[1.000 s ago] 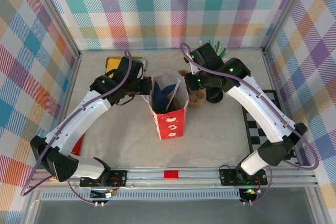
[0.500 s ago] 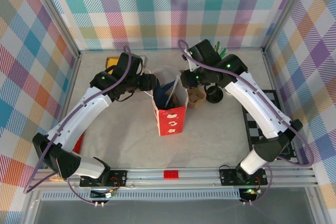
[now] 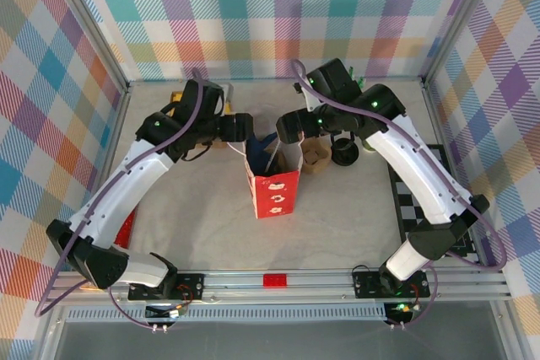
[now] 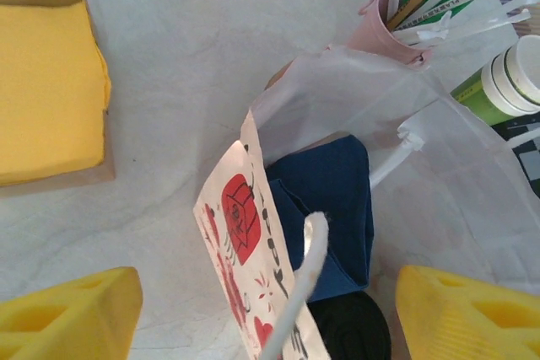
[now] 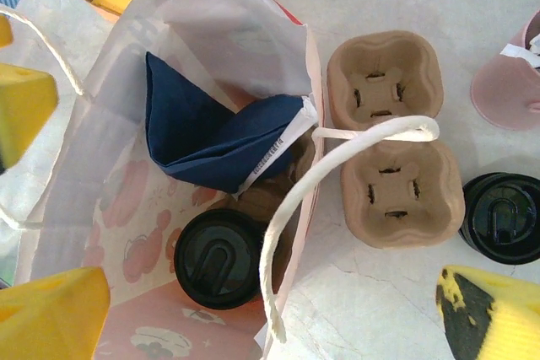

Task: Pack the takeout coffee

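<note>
We see the takeout coffee (image 5: 221,269) standing inside the red bag (image 5: 110,208), at its bottom, with only the round black lid showing. In the right wrist view the lid lies between the spread fingers of the right gripper (image 5: 270,314), nearer the finger at the picture's left and touched by neither. The bag's white cord handle (image 5: 287,208) loops across the gap beside it. In the left wrist view the left gripper (image 4: 270,314) also has its fingers wide apart and clamped on nothing. The printed bag wall and a cord stand between them, and the lid (image 4: 350,326) sits just behind that wall.

A folded navy napkin (image 5: 211,137) leans in the bag beside the cup, partly over its far side. Outside, touching the bag's wall, lies a pulp cup carrier (image 5: 388,137), with a loose black lid (image 5: 504,218) just beyond it. A pink cup of stirrers (image 4: 388,27), a cup stack (image 4: 498,82) and yellow napkins (image 4: 46,90) stand farther off.

The cup stands upright, lid facing up, its long axis running down the bag's depth.
</note>
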Motion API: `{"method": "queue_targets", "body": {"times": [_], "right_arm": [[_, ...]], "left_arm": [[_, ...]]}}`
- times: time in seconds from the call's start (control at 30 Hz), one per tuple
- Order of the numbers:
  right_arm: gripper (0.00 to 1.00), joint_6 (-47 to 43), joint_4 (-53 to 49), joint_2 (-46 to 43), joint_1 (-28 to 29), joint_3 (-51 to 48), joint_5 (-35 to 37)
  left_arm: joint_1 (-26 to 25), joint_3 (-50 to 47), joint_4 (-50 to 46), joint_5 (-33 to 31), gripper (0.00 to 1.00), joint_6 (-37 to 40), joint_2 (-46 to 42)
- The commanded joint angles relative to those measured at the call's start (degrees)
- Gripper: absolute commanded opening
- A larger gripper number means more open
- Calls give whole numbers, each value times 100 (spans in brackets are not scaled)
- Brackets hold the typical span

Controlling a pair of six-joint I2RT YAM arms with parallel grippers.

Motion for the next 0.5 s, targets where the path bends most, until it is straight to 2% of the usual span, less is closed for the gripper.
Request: {"method": "queue_targets", "body": {"times": [0.0, 0.2, 0.33, 0.47], "right_arm": [[99, -16, -197, -201, -29, 224, -35], [99, -144, -323, -513, -28, 306, 19], [99, -193, -264, -871, -28, 155, 250], [99, -301, -5, -1332, -33, -178, 541]], "left_arm": [[53, 235, -204, -160, 92, 137, -426], [56, 68, -115, -330, 96, 203, -1038], [49, -371, 267, -389, 96, 202, -1577], [48, -915, 731, -759, 96, 336, -2218]]}}
